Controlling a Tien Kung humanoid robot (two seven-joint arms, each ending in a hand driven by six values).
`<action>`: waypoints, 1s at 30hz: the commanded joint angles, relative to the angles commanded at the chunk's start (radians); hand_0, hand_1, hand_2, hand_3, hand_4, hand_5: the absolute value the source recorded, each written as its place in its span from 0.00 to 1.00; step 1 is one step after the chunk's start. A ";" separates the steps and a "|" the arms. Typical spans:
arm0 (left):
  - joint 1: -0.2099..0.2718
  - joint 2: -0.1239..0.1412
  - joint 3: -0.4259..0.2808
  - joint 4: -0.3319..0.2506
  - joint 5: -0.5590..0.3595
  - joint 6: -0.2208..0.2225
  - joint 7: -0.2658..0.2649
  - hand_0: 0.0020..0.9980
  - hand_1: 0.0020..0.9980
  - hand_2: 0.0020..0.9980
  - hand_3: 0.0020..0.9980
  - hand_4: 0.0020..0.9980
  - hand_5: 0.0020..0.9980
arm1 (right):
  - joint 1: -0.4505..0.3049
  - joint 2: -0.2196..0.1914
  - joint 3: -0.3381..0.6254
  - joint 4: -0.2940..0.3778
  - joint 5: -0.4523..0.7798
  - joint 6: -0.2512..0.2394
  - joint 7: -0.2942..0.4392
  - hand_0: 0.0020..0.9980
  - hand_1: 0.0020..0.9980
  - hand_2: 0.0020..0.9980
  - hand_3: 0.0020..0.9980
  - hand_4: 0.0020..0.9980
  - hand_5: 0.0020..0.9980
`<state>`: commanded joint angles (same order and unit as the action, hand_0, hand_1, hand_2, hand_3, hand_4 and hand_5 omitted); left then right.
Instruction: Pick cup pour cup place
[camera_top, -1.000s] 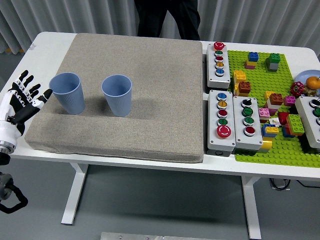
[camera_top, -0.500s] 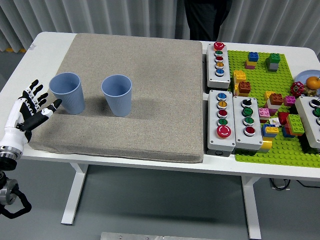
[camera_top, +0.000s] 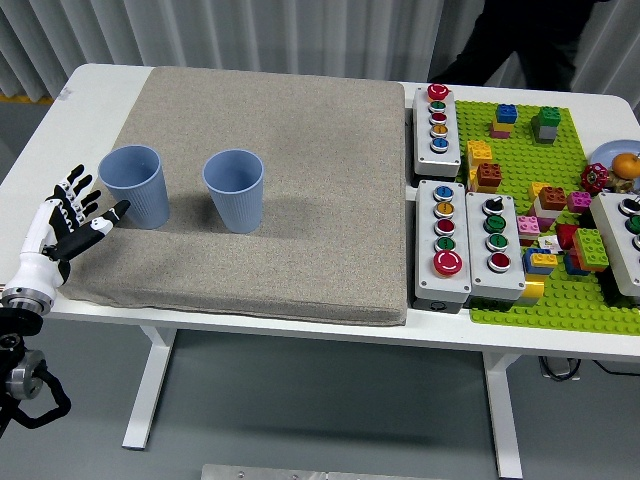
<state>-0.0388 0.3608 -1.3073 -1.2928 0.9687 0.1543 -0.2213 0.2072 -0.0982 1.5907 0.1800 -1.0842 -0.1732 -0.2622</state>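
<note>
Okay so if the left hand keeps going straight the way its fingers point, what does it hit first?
Most likely the left blue cup. The left hand is open beside the grey mat, fingers aimed up and right at the cup's lower side. Its height is unclear from this view.

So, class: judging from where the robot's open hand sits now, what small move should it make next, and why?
Probably ease the left hand rightward to close around the left cup. Its fingers are spread and empty just beside that upright cup, with the right cup farther off.
</note>
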 joint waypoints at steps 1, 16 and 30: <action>-0.001 0.000 0.001 0.001 0.000 0.000 0.000 0.92 0.92 1.00 1.00 0.93 0.29 | 0.000 0.000 0.000 0.000 0.000 0.000 0.000 0.71 0.66 0.63 0.59 0.00 0.13; -0.035 -0.011 0.036 0.035 0.040 0.005 0.013 0.92 0.92 1.00 1.00 0.95 0.30 | 0.003 -0.001 -0.004 0.000 0.008 -0.002 0.003 0.71 0.66 0.63 0.59 0.00 0.13; -0.062 -0.006 0.061 0.051 0.047 0.007 0.021 0.92 0.92 1.00 1.00 0.95 0.31 | 0.005 -0.002 -0.009 0.000 0.015 -0.003 0.004 0.71 0.66 0.63 0.59 0.00 0.13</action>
<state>-0.1010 0.3546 -1.2467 -1.2416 1.0155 0.1618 -0.2004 0.2121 -0.1001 1.5819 0.1800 -1.0693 -0.1766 -0.2578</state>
